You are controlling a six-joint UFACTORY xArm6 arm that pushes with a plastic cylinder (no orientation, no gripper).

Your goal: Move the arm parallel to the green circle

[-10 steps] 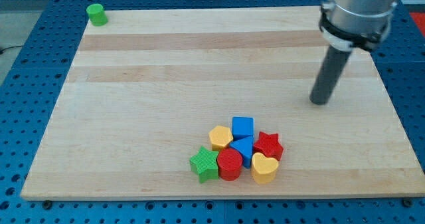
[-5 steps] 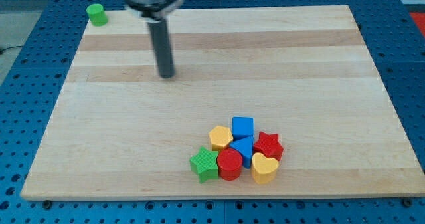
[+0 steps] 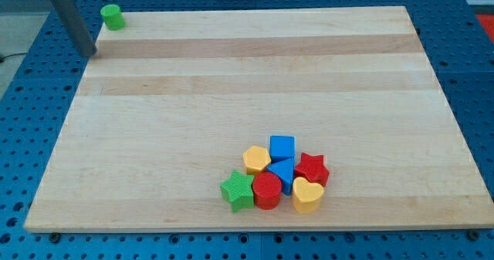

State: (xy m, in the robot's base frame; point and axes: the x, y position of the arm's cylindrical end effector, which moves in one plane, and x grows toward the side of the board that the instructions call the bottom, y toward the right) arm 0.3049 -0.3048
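The green circle (image 3: 113,16) stands at the top left corner of the wooden board (image 3: 255,82). My tip (image 3: 88,52) is at the board's left edge, a little below and to the left of the green circle, apart from it. The rod runs up to the view's top left. All other blocks lie far off at the view's bottom middle.
A tight cluster sits near the board's bottom edge: a blue cube (image 3: 282,147), an orange hexagon (image 3: 256,159), a second blue block (image 3: 283,171), a red star (image 3: 312,168), a green star (image 3: 238,190), a red cylinder (image 3: 267,190) and a yellow heart (image 3: 307,195).
My tip has swept from the right side of the board across to the left edge, ending just below the green circle. No block has moved.
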